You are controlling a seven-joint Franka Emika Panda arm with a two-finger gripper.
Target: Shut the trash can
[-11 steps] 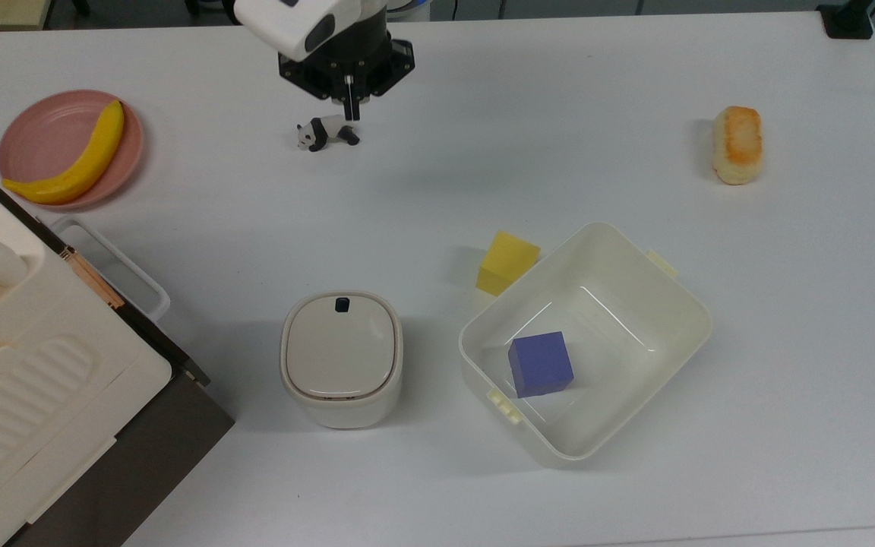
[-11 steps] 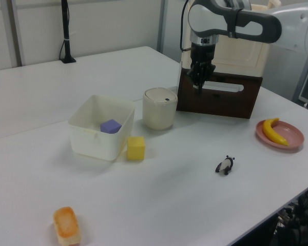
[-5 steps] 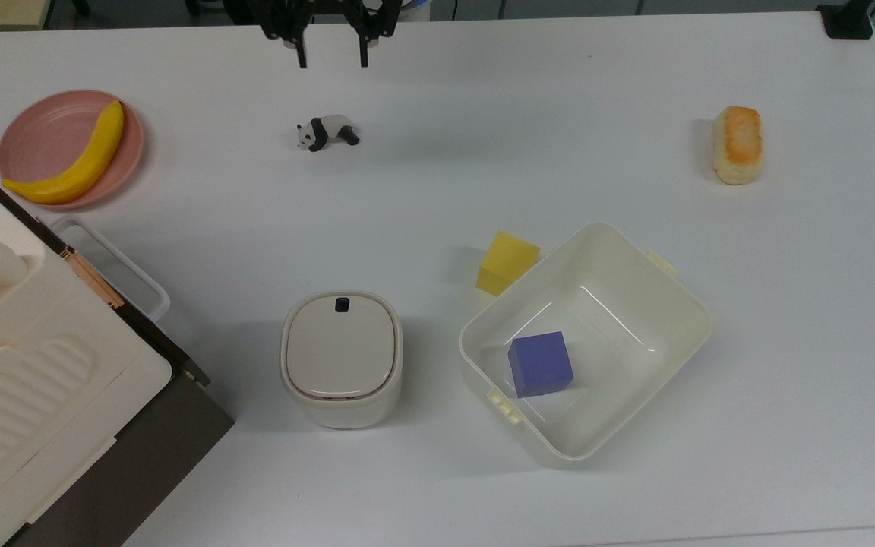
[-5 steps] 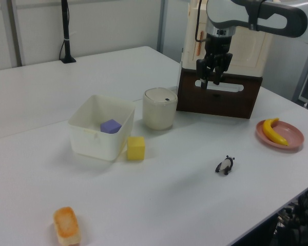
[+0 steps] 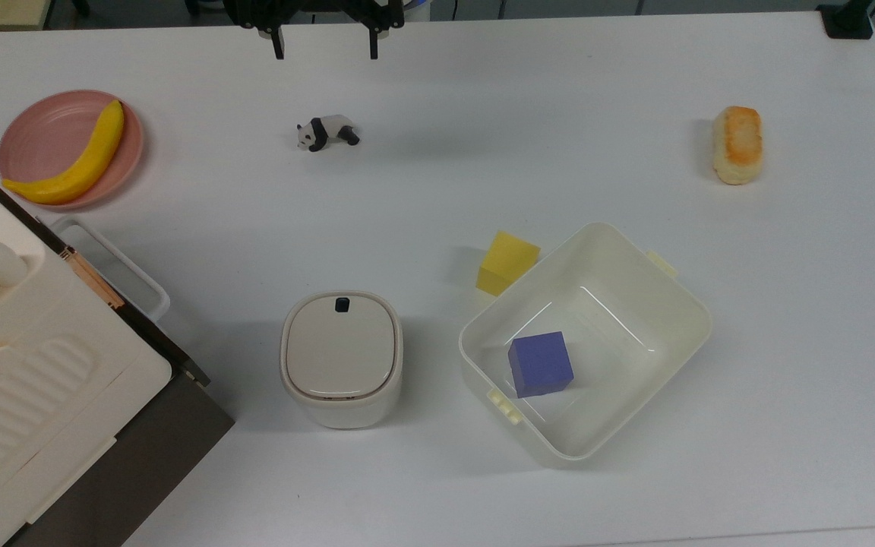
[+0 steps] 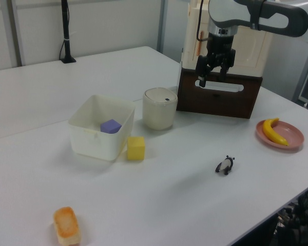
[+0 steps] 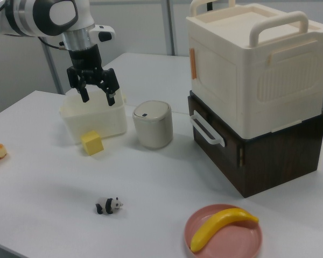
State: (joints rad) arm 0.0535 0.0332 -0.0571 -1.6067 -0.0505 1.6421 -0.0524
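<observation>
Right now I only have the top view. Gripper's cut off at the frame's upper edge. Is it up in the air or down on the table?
Observer: In the air. In the right view the gripper hangs well above the table, jaws open, empty.
Operator: Trash can lid fully down?
Observer: The right view shows the trash can side-on with its lid flat on the rim, no gap visible.
Operator: Anything between them?
Observer: No. The right view shows the gripper in front of the white tub, off to the can's left.

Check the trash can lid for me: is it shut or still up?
Shut. The trash can has its beige lid lying flat and flush inside the rim in the top view; the gripper hangs open, well away.
</observation>
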